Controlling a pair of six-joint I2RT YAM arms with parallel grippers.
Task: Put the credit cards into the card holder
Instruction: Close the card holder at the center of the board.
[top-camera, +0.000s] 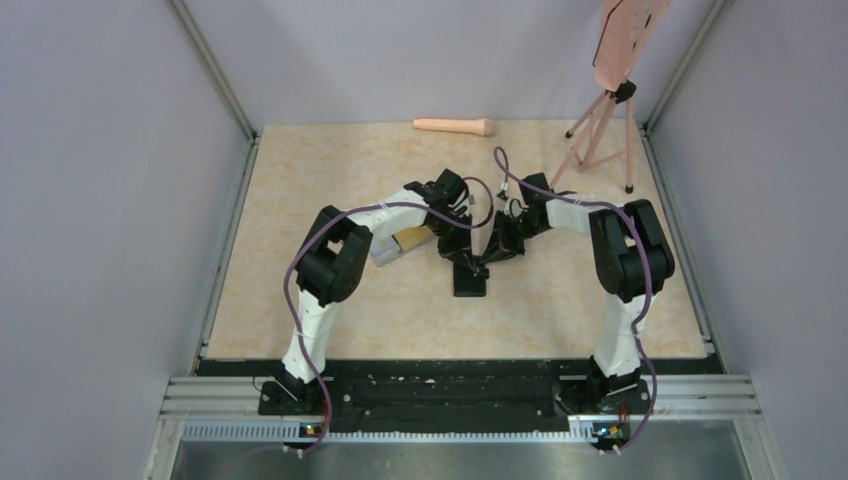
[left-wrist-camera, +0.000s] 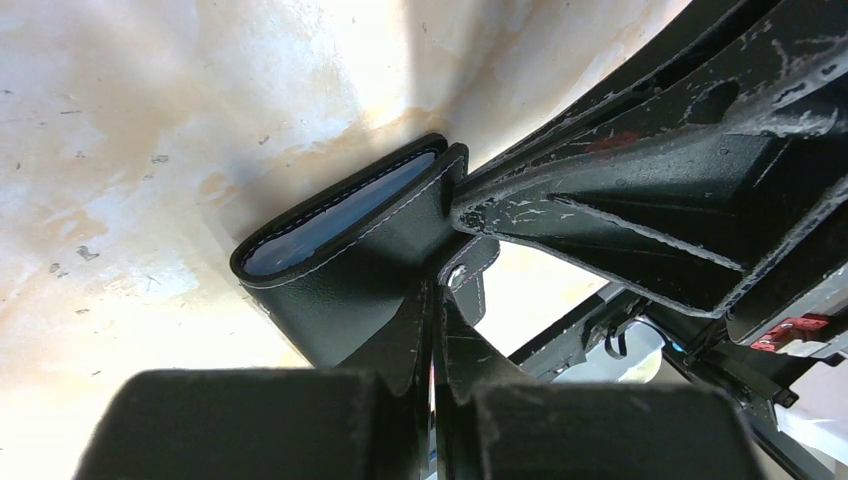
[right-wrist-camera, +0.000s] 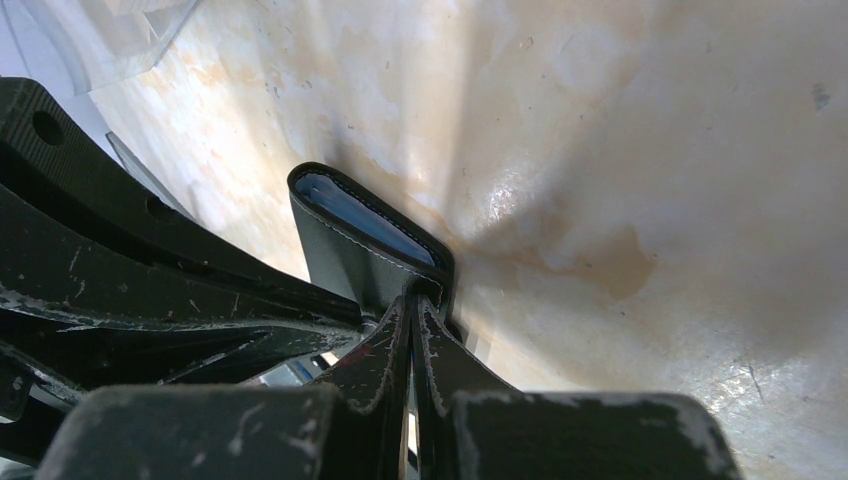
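The black card holder (top-camera: 470, 277) stands on the table between the two arms. In the left wrist view it (left-wrist-camera: 340, 265) shows a blue-grey inside along its top edge and a clasp tab (left-wrist-camera: 472, 278). My left gripper (left-wrist-camera: 437, 298) is shut on one edge of it, and my right gripper (right-wrist-camera: 412, 300) is shut on another edge of the holder (right-wrist-camera: 345, 235). The two grippers (top-camera: 462, 250) (top-camera: 492, 252) meet over it. A yellow-orange credit card (top-camera: 412, 238) lies by the left arm, partly hidden. No other cards show.
A clear plastic box (top-camera: 385, 250) lies under the left forearm; its corner shows in the right wrist view (right-wrist-camera: 120, 30). A beige cylinder (top-camera: 455, 126) lies at the far edge. A tripod (top-camera: 600, 130) stands at the back right. Walls enclose the table.
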